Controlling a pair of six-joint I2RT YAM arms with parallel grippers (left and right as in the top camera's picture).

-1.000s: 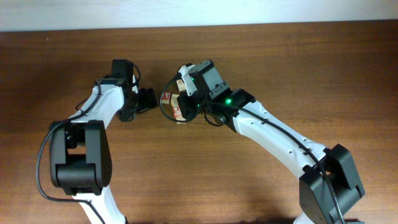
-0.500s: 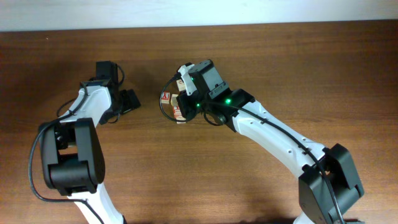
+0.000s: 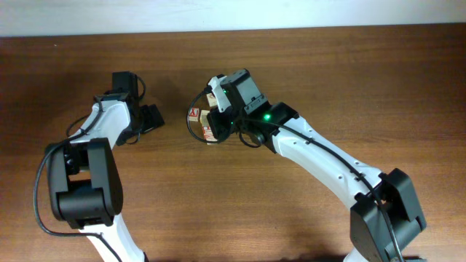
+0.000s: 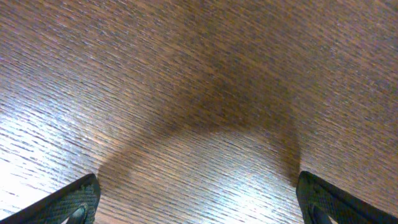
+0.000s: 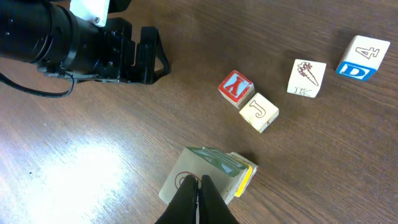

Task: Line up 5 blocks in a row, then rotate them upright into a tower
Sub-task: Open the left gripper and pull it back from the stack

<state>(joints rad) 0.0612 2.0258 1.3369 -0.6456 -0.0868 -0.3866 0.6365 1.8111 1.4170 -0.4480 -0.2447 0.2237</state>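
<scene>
Hovers left gripper (image 4: 202, 200), jaws spread wide and empty, over bare table (image 4: 199, 74). Points right gripper (image 5: 199, 186), pinched shut on nothing, at clustered blocks (image 5: 208, 171) marked red, green, yellow; 2 more, red X block (image 5: 236, 87) and J block (image 5: 262, 112), just beside each other, farther off.

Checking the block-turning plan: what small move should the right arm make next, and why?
Probably open the shut right gripper to turn the green-marked block: its closed tips hover well above that block, while the open left gripper is over the table.
</scene>
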